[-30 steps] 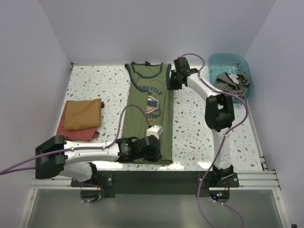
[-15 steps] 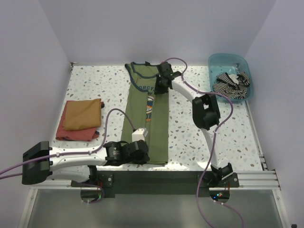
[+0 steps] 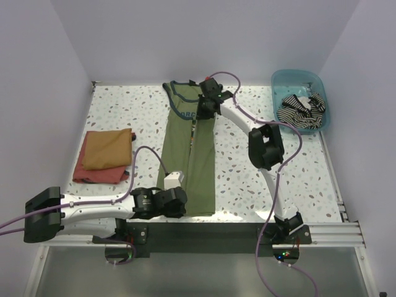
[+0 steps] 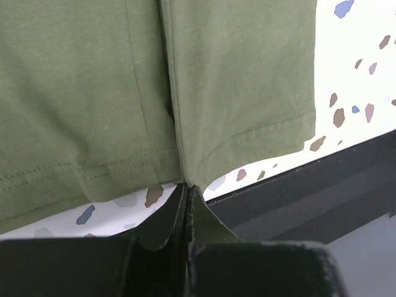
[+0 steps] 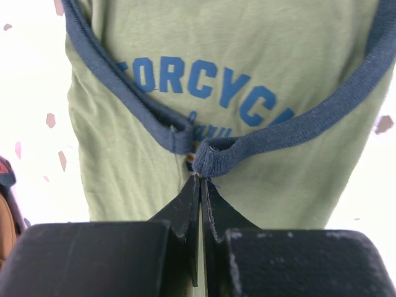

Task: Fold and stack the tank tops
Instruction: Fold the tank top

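Observation:
The olive-green tank top [image 3: 204, 161] lies lengthwise on the table, its right side folded over to the left so that most of the chest print is covered. My left gripper [image 3: 183, 205] is shut on the bottom hem of the folded layer, and the left wrist view shows the gripper [image 4: 187, 185] pinching the green cloth [image 4: 235, 80]. My right gripper [image 3: 198, 113] is shut on the navy armhole trim [image 5: 272, 139], below the blue print [image 5: 204, 83] in the right wrist view [image 5: 200, 179]. The striped tank top [image 3: 300, 105] lies crumpled in the bin.
A teal bin [image 3: 297, 74] stands at the back right. A folded orange cloth [image 3: 106, 148] lies on a red one [image 3: 99, 175] at the left. The table's dark front rail [image 4: 322, 198] runs just beside the hem.
Both grippers have moved left, carrying the tank top's right edge over its middle. The shirt is now narrower and the print mostly covered.

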Robot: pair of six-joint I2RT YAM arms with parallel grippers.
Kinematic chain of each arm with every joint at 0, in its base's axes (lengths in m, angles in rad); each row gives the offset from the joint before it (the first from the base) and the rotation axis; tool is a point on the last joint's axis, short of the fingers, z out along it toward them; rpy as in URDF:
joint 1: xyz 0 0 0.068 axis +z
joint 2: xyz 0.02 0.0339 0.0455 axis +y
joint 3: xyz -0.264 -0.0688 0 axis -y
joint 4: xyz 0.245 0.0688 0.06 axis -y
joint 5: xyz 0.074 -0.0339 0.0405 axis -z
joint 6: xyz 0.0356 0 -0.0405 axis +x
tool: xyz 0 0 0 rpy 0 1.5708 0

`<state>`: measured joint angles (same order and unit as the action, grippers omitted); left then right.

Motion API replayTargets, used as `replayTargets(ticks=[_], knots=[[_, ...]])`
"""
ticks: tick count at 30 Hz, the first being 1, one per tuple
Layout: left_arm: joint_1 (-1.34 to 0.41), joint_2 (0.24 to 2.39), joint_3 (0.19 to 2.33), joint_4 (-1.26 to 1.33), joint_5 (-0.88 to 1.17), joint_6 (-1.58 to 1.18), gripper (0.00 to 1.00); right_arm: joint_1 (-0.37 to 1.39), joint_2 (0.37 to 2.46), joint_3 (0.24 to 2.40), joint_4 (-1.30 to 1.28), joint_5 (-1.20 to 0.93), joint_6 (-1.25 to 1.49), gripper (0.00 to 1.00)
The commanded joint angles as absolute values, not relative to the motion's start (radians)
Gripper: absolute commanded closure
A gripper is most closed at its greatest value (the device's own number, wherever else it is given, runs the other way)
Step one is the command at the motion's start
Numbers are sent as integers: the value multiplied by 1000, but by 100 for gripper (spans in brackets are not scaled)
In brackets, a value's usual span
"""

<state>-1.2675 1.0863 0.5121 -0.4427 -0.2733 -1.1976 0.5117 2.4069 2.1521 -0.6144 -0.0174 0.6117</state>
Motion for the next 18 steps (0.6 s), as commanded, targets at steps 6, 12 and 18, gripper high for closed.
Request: replayTargets(ticks=[6,12,18], knots=[[-1267,1109,506,-445,-281,-1221,100,531,2461,2209,-562,-20,629,100],[-1267,1117,511,-439,-282,-1218,100,535,2459,2184,-489,-49,614,96],[-1267,1135,532,-436,-284,-1203,94,543,2433,2149,-431,-60,598,85]])
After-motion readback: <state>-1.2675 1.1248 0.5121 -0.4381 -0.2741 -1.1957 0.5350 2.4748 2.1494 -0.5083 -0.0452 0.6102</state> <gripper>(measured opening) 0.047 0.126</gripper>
